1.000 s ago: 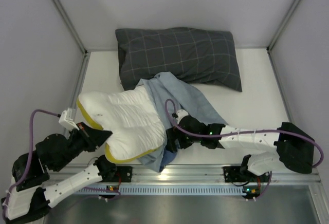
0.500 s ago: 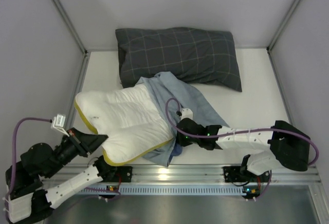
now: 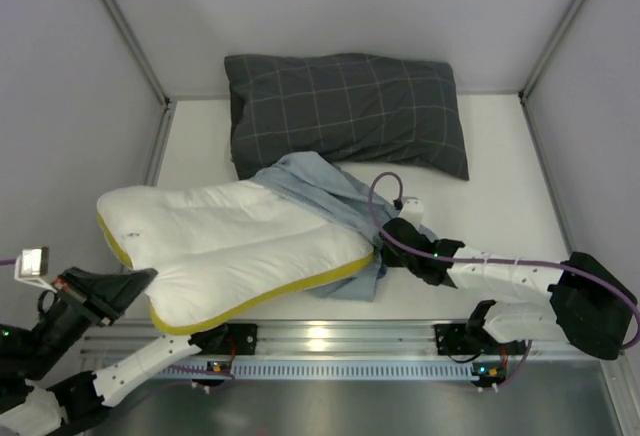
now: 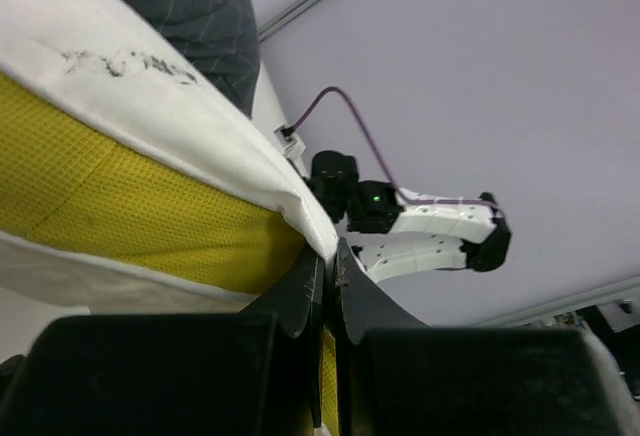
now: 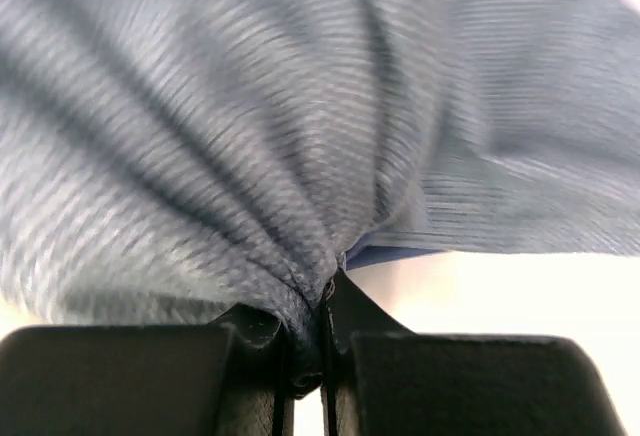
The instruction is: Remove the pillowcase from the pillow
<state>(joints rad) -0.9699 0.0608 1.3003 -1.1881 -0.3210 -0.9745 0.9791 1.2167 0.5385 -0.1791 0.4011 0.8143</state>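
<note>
The left fingers (image 4: 318,281) are pressed together on the rim of the white pillow (image 3: 230,246), biting into its yellow piping at the middle of its left end. The right fingers (image 5: 336,308) are clamped on a gathered fold of the blue pillowcase (image 3: 320,181). From that grip the cloth fans out in tight pleats and fills the right wrist view.

Seen from above, the plump pillow lies slantwise across the left front of the white worktop (image 3: 500,176). Its left end reaches the worktop's left edge and most of its length is bare. The pillowcase is bunched around the pillow's right end only. Crumpled cloth spreads over the far right part of the pillow and tucks under its near right corner, just beside the right arm's wrist.

A dark grey checked pillow (image 3: 345,106) lies along the back of the worktop. Its near edge meets the heaped blue cloth, so the case is hemmed between the two pillows.

The left wrist view looks along the yellow edge panel of the white pillow toward the right arm, which stands well apart across the worktop.
</note>
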